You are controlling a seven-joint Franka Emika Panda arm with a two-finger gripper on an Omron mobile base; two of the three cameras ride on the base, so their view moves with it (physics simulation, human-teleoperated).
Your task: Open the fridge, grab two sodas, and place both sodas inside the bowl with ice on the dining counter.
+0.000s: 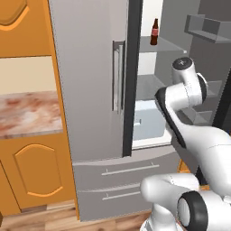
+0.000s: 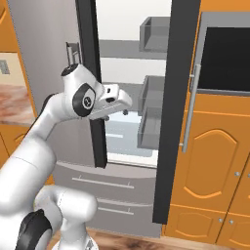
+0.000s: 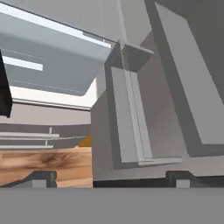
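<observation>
The grey fridge (image 1: 90,81) has its left door closed and its right door (image 2: 171,97) swung wide open. A slim dark-brown soda bottle (image 1: 154,32) with a red label stands upright on an upper shelf inside. My gripper (image 2: 115,114) hangs in front of the open compartment at mid height, well below the bottle and tilted downward. In the hand view the gripper (image 3: 111,178) is open, its fingertips (image 3: 43,177) far apart with nothing between them, facing the door's grey bins. The bowl and the dining counter are out of view.
Grey door bins (image 2: 149,127) jut from the open door just right of my hand. A pale crisper drawer (image 1: 146,119) sits low inside. Orange cabinets and a marbled wall counter (image 1: 27,113) stand left, and a black oven panel (image 2: 224,58) right.
</observation>
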